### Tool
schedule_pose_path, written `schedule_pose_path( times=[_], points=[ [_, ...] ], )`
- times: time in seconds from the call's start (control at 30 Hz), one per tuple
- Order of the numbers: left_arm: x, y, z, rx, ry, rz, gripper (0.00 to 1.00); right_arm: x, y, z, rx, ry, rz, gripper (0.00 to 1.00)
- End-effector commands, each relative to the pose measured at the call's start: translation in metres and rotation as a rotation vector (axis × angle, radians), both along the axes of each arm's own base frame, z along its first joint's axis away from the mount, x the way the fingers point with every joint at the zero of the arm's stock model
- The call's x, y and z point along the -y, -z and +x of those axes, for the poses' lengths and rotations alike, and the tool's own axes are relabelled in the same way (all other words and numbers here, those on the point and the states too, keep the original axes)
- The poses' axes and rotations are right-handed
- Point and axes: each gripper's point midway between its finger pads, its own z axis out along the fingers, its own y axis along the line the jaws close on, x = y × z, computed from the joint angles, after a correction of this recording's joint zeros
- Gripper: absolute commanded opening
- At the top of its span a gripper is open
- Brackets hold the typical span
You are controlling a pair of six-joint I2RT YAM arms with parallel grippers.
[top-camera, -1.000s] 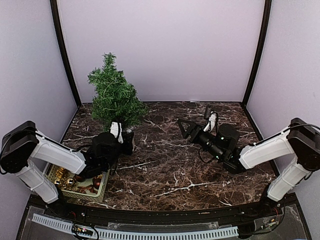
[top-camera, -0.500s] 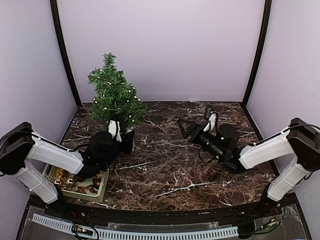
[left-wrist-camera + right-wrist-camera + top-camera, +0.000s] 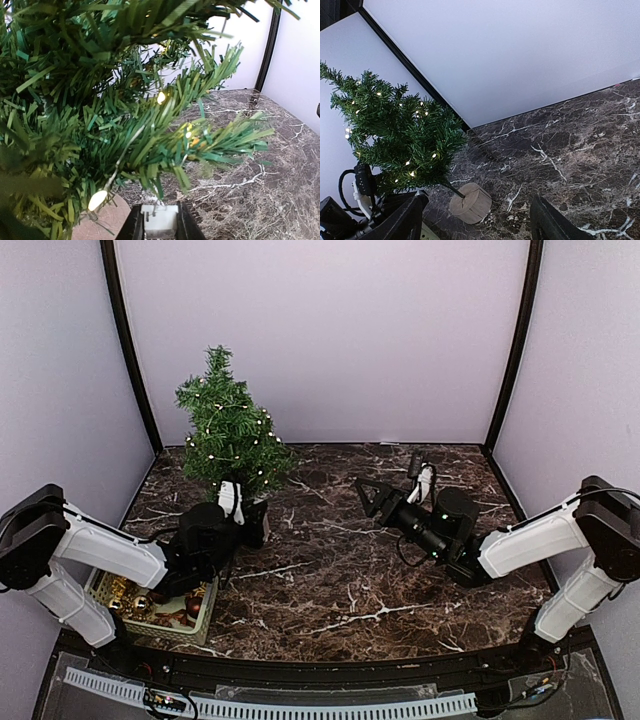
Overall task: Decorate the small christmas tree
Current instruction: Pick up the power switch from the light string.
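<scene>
The small dark-green bristly christmas tree (image 3: 228,435) on its round wooden base stands at the upper left of the dark marble-patterned table (image 3: 330,570). Its tiny warm-white lights (image 3: 161,97), dark a second ago, now glow, so the lighting step looks done. The left end effector (image 3: 159,214) is under the branches, clenched on a small white block (image 3: 160,224). The right end effector (image 3: 368,496) hangs released at centre. Plain pale lilac walls (image 3: 320,340) enclose the scene.

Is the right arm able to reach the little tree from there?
Probably yes: only bare table lies between the right gripper and the tree, though the left arm sits close beside it.
</scene>
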Motion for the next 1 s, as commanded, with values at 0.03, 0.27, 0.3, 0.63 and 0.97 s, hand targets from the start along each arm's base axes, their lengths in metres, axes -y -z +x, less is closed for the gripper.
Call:
schedule_pose_path(
  times=[0.03, 0.27, 0.3, 0.63, 0.97],
  points=[
    [-0.004, -0.009, -0.001, 0.019, -0.004, -0.02, 0.34, 0.005, -0.009, 0.001, 0.025, 0.01, 0.035, 0.75],
    [-0.002, -0.021, -0.013, 0.0, 0.069, -0.02, 0.62, 0.007, -0.01, 0.0, 0.026, 0.01, 0.03, 0.75],
    [0.004, -0.014, -0.019, -0.036, 0.118, 0.005, 0.63, 0.008, -0.01, -0.001, 0.027, 0.01, 0.028, 0.75],
    [-0.01, -0.013, -0.089, -0.237, 0.359, -0.02, 0.66, 0.005, -0.006, -0.003, 0.019, -0.01, 0.007, 0.83],
    [-0.045, -0.005, -0.108, -0.562, 0.348, -0.103, 0.71, -0.004, 0.005, -0.003, -0.025, -0.045, -0.014, 0.81]
  ],
)
